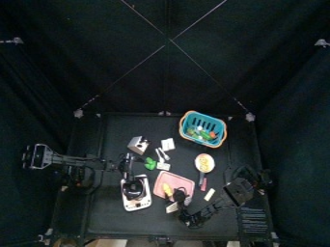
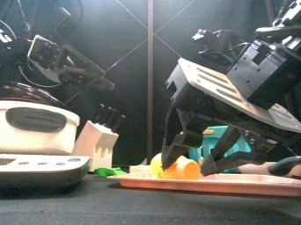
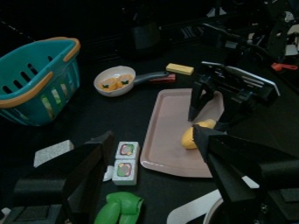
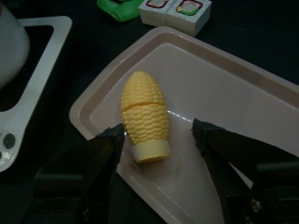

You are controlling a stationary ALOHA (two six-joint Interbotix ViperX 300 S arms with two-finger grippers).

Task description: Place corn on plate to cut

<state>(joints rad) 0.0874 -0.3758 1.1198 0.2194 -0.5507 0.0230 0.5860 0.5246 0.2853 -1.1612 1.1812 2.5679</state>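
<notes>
the right gripper [image 4: 158, 144] stands spread wide, jaws either side of the small yellow plastic toy corn [image 4: 147, 115], which lies flat on the pink rectangular plate [image 4: 233, 92]. it looks light, rigid, bumpy and prone to roll; grip across mid-cob. farther off, the left gripper [image 3: 158, 175] hangs parted, empty.

Black table [image 1: 116, 130] with plate [image 3: 176, 131], basket [image 1: 203, 124]

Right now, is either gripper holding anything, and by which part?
Nothing. The right gripper is open astride the corn lying on the plate; the left gripper is empty.
</notes>
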